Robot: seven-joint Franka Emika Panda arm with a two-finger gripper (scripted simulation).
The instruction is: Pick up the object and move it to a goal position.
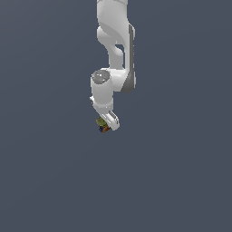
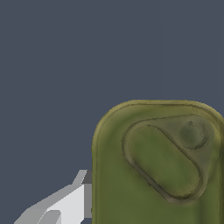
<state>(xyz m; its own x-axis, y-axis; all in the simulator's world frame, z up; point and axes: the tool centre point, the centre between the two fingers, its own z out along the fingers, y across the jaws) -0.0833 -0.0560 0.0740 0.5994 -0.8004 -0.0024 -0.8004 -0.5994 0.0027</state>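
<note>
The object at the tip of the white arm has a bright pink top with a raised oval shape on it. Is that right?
Not quite: the top of the object is olive-green, not bright pink. The wrist view shows this up close, along with the raised oval shape. The object does sit at the tip of the white arm, as the exterior view shows.

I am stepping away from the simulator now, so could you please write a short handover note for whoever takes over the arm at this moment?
Gripper: at the object, but neither view shows whether it is open or shut.
Object: small olive-green block with orange-red and dark blue patches, right at the gripper's tip. In the wrist view its olive top fills much of the picture, with one finger beside it.
Done: arm brought to the object.
Left: confirm the grasp, then carry the object to the goal. No goal marker shows in either view.
</note>
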